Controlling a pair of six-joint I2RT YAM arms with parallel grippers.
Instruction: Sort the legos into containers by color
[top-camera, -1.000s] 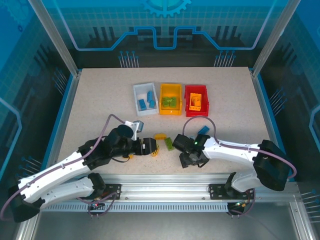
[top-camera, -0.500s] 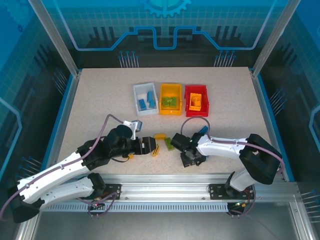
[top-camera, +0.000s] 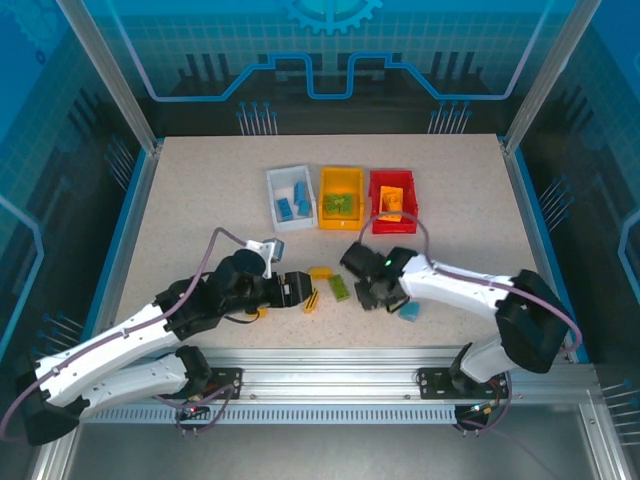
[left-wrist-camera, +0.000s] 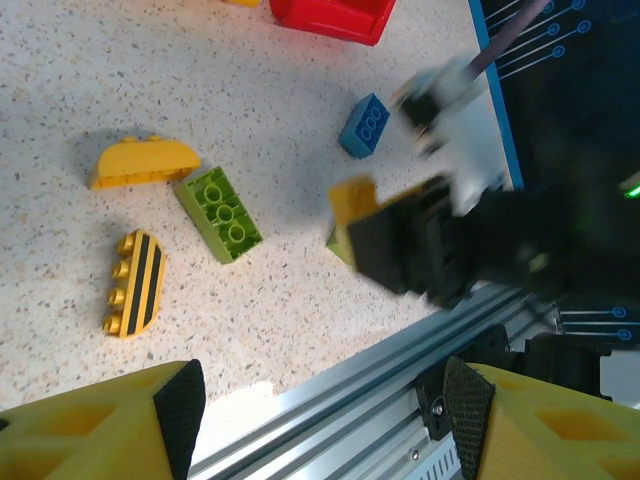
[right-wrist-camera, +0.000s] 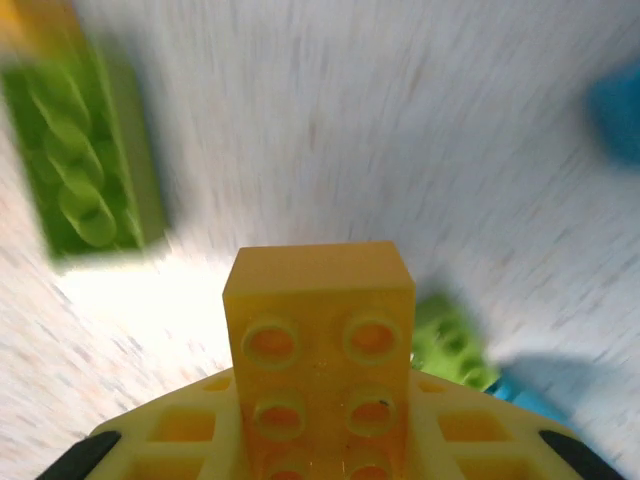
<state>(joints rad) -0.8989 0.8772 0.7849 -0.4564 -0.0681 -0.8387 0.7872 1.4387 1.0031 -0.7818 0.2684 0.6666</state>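
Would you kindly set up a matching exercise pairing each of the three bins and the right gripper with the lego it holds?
Column one:
1. white bin
2. yellow-orange bin
3. red bin
4. right gripper

Column two:
a. green bricks
b. gripped yellow-orange brick, between the jaws
c. blue bricks
d. resting yellow-orange brick, lying inside

Pairs: 1-c, 2-a, 3-d, 4-b.

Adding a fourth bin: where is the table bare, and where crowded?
Bare: the table left of the white bin and right of the red bin, out to either edge. Crowded: the near strip around the green lego, striped yellow lego and blue lego.
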